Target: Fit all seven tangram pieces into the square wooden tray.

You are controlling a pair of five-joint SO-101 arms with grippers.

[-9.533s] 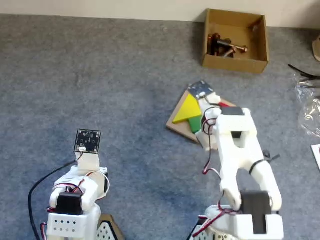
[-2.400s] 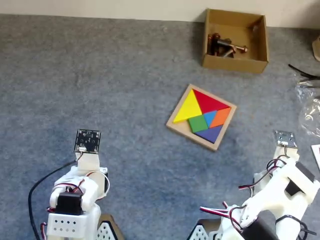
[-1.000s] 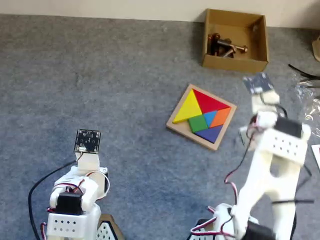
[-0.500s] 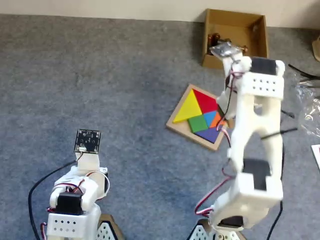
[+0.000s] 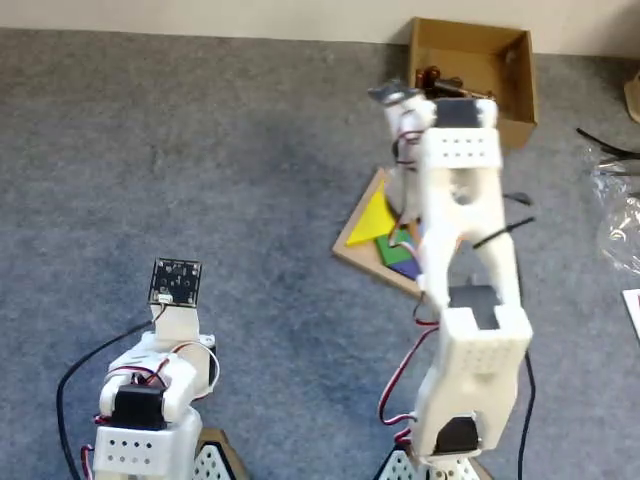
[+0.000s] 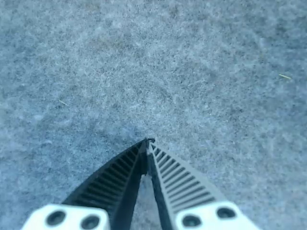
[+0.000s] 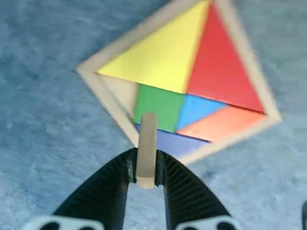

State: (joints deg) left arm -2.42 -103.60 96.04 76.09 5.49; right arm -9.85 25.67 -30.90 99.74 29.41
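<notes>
In the right wrist view my right gripper point(image 7: 146, 157) is shut on a pale tan tangram piece point(image 7: 147, 136), held edge-on just above the near corner of the square wooden tray point(image 7: 101, 94). The tray holds a yellow triangle point(image 7: 158, 57), a red triangle point(image 7: 218, 72), a green square point(image 7: 160, 108), a blue piece point(image 7: 199, 109), an orange piece point(image 7: 223, 123) and a purple-blue piece point(image 7: 175, 143). A small bare triangular slot point(image 7: 121, 92) lies beside the green square. From above, my right arm point(image 5: 458, 180) covers most of the tray point(image 5: 352, 250). My left gripper point(image 6: 147, 142) is shut over bare carpet.
A cardboard box point(image 5: 470, 80) with small metal parts sits just beyond the tray. Cables and a plastic bag point(image 5: 620, 225) lie at the right edge. The left arm point(image 5: 170, 330) stays at the near left, with grey carpet around it.
The right arm has swung in from the far right and extended leftward over the tray, now covering most of it. The left arm has not moved.
</notes>
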